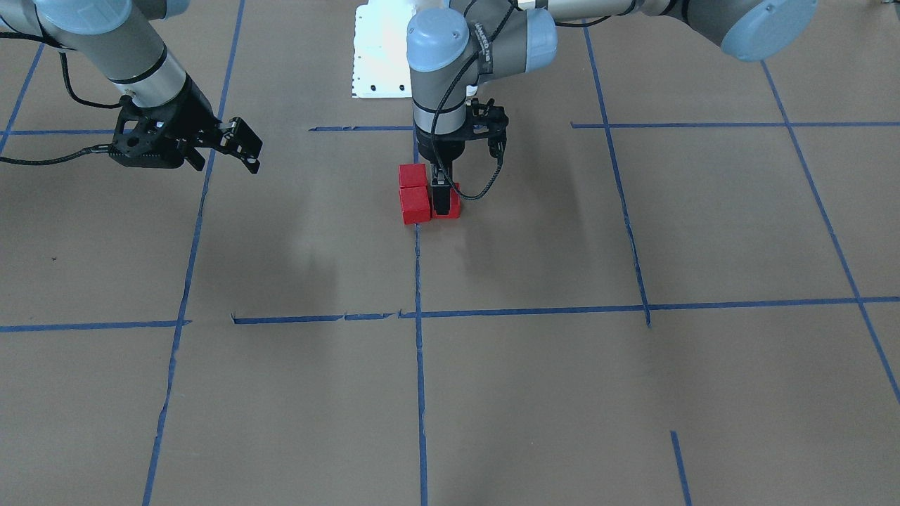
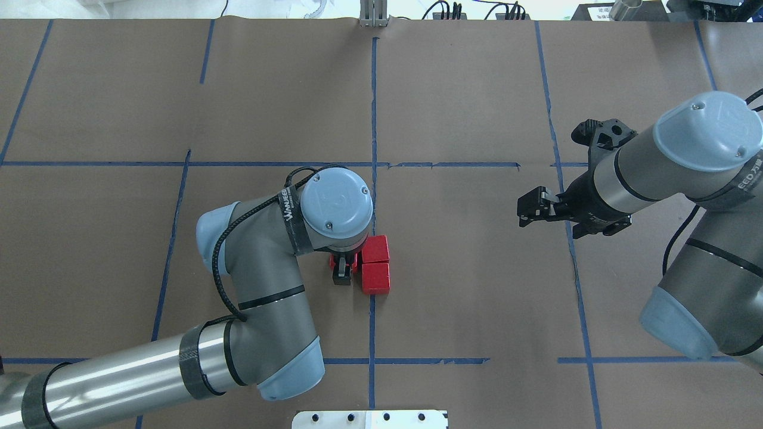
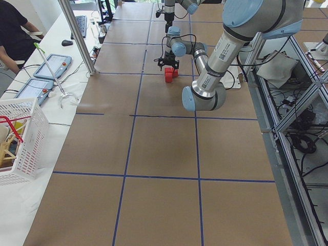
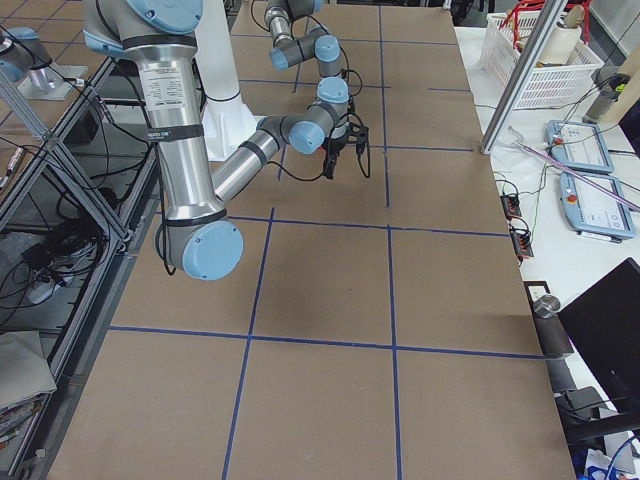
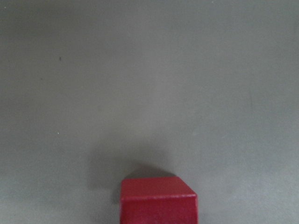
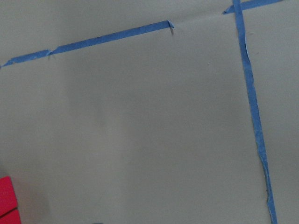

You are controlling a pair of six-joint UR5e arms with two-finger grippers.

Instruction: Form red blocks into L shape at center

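Observation:
Two red blocks (image 1: 413, 190) lie touching in a line on the brown table, at the central blue tape line; they also show in the overhead view (image 2: 375, 263) and at the edge of the right wrist view (image 6: 7, 205). A third red block (image 1: 453, 204) sits against their side, forming a corner. My left gripper (image 1: 441, 200) points straight down and is open above this third block, which shows in the left wrist view (image 5: 158, 200) and is mostly hidden under the wrist from overhead (image 2: 341, 268). My right gripper (image 2: 530, 207) is open and empty, held above the table far off to the side.
Blue tape lines (image 1: 534, 310) divide the brown table into grid cells. A white base plate (image 1: 380, 49) lies at the robot's edge of the table. A white basket (image 3: 20, 138) and tablets (image 3: 51, 64) sit on the side bench, beyond the table.

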